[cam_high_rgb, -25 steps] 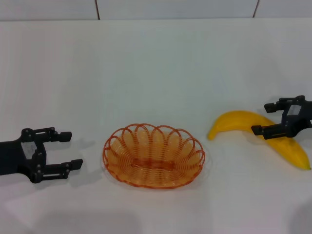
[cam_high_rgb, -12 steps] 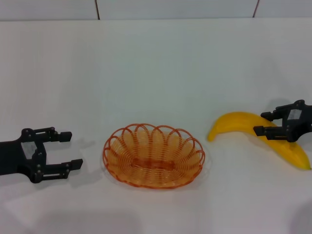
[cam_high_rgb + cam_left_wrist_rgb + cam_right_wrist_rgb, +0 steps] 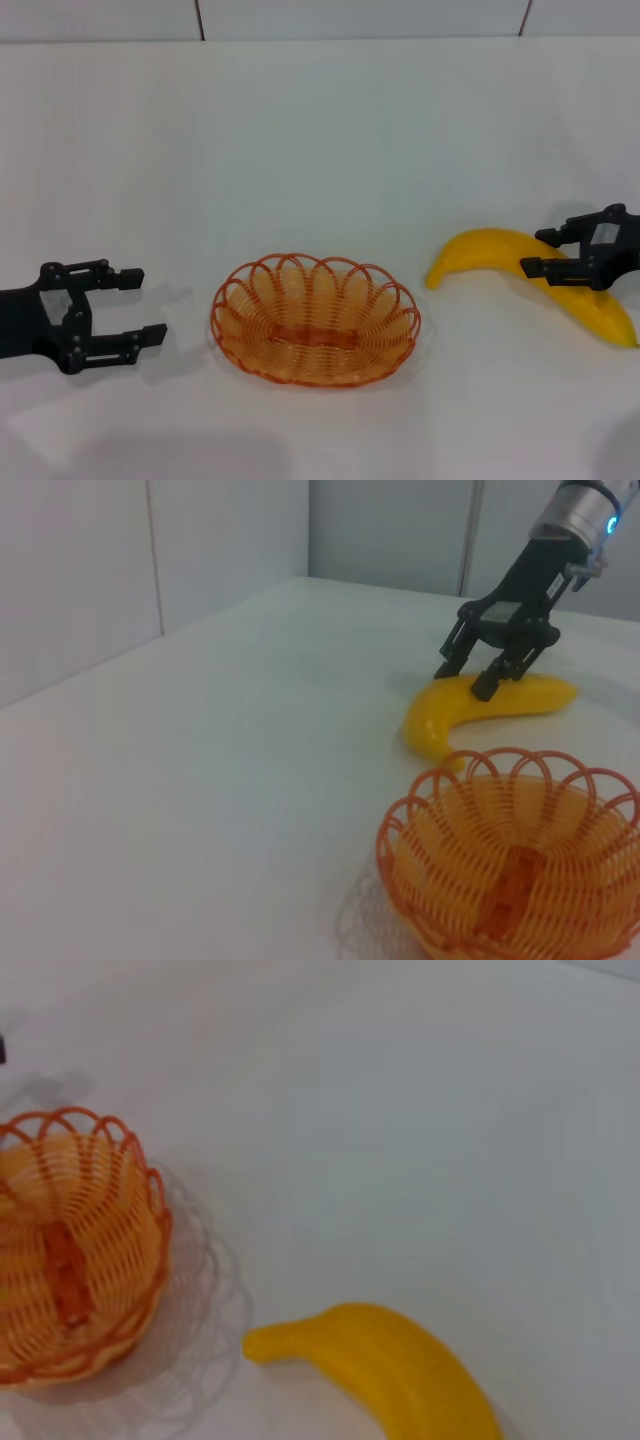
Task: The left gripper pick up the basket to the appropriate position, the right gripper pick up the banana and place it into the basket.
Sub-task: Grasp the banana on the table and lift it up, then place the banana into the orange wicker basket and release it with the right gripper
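I count one basket (image 3: pixel 315 318), one banana (image 3: pixel 500 255) and my two grippers on the white table (image 3: pixel 320 140).

My left gripper (image 3: pixel 135 305) sits low at the near left, reaching in level from the left edge, its two fingers spread wide and pointing right toward the basket. It holds nothing, and a clear gap separates its fingertips from the basket's left rim.

The basket stands upright near the middle of the table with nothing in it. From my left wrist it fills the near corner of the view (image 3: pixel 520 865), with the banana (image 3: pixel 480 710) lying just beyond its far rim.

My right gripper (image 3: pixel 542 252) comes in from the right edge, tilted down over the banana's middle. Its fingers are parted and straddle the fruit, one on the far side and one on the near side; the left wrist view shows the same gripper (image 3: pixel 468 678) with both tips down at the yellow skin. The banana lies flat on the table to the right of the basket, curved, one end pointing toward the basket and the other toward the near right. My right wrist view shows the banana's tip close to the basket (image 3: pixel 75 1245).
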{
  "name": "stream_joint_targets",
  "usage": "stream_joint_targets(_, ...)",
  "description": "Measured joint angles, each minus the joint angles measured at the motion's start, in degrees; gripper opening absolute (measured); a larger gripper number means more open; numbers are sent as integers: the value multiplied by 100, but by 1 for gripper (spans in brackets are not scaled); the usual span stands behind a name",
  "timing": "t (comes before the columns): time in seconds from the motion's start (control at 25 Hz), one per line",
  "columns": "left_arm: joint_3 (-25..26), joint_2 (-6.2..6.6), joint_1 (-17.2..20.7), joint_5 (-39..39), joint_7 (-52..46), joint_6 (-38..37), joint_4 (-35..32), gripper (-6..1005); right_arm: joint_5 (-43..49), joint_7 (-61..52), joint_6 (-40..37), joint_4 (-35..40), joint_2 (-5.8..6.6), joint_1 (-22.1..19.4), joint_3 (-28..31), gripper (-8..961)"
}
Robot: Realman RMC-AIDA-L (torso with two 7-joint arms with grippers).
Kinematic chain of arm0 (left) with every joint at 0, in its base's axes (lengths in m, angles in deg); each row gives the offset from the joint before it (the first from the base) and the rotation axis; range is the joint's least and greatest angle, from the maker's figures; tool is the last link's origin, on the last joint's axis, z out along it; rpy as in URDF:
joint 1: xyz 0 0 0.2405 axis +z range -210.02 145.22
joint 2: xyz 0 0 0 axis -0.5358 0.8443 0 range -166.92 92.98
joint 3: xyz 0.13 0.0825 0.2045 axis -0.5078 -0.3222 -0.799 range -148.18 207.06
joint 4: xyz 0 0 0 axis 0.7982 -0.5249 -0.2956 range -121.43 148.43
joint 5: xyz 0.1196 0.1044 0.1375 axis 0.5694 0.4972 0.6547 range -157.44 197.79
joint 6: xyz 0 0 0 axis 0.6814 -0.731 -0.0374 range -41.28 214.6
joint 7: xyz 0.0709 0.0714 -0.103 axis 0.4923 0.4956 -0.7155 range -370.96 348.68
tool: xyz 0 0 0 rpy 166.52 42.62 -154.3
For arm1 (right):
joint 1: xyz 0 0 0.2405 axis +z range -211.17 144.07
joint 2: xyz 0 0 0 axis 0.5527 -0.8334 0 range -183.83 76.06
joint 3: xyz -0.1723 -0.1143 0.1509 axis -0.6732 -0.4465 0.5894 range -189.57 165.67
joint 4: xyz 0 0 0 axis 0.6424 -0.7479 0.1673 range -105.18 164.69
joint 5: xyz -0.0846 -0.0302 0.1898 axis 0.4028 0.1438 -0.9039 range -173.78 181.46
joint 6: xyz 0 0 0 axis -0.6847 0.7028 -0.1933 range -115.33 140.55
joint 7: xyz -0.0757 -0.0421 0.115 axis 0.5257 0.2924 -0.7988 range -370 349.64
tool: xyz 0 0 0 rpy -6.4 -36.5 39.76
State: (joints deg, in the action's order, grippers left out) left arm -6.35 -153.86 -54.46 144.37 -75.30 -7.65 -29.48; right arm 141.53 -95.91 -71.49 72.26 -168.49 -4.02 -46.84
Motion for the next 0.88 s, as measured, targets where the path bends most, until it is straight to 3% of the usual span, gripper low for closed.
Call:
stream_joint_targets(0.36, 2, 8, 17, 0, 0, -1, 0, 760, -330, -5, -527, 271, 35, -2, 20, 487)
stream_joint_targets(0.6, 2, 9, 24, 0, 0, -20, 0, 759, -995, -212, -1411, 1005, 86, 106, 151, 491)
stream_joint_targets(0.88, 2, 8, -14, 23, 5, -22, 0, 759, -1895, -408, -2634, 1460, -118, 335, 44, 496)
